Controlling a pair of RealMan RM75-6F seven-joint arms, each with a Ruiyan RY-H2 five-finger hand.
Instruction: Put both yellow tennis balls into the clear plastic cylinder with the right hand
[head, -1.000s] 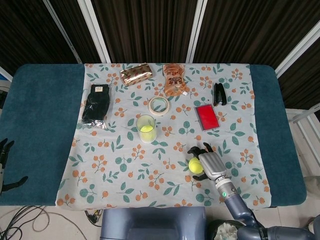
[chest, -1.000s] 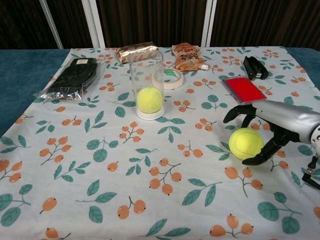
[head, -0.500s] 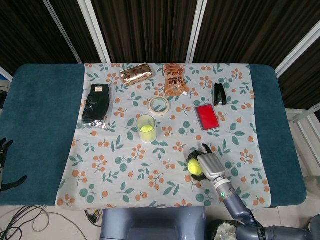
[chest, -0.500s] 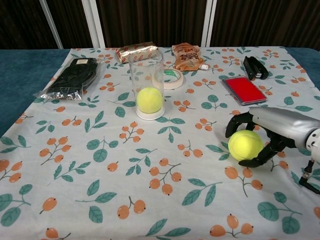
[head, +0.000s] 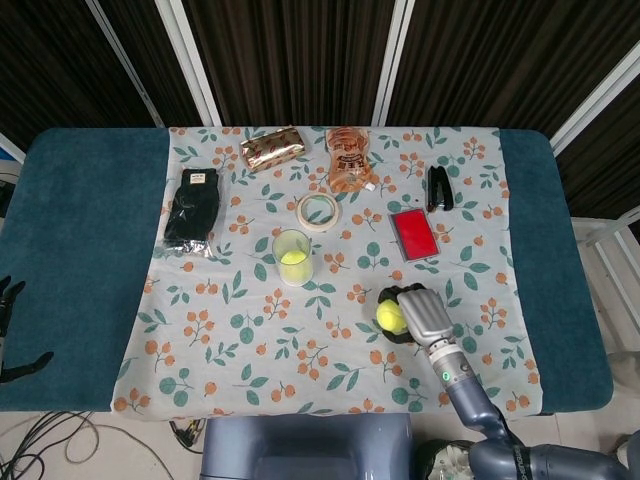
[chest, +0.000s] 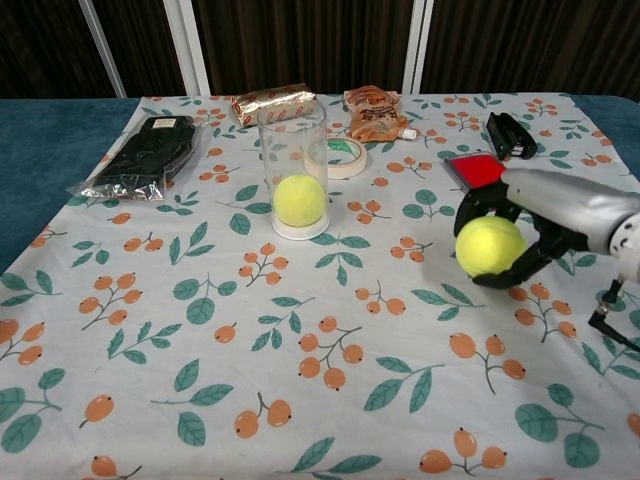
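My right hand (head: 418, 312) (chest: 535, 222) grips a yellow tennis ball (head: 389, 317) (chest: 489, 246) and holds it lifted off the floral cloth at the near right. The clear plastic cylinder (head: 292, 256) (chest: 292, 168) stands upright near the middle of the table, well to the left of that hand. A second yellow tennis ball (head: 292, 259) (chest: 299, 200) lies at its bottom. My left hand (head: 12, 330) hangs off the table's left edge in the head view, fingers apart, holding nothing.
A red flat box (head: 413, 234) (chest: 474, 168) lies just beyond my right hand. Farther back are a tape roll (head: 319, 211), a black stapler (head: 439, 188), an orange snack bag (head: 347, 158), a gold packet (head: 272, 148) and a black bagged item (head: 192, 205).
My right hand closed around the tennis ball and raised it off the cloth, shifting slightly toward the table's far side. The cylinder and its ball stayed put.
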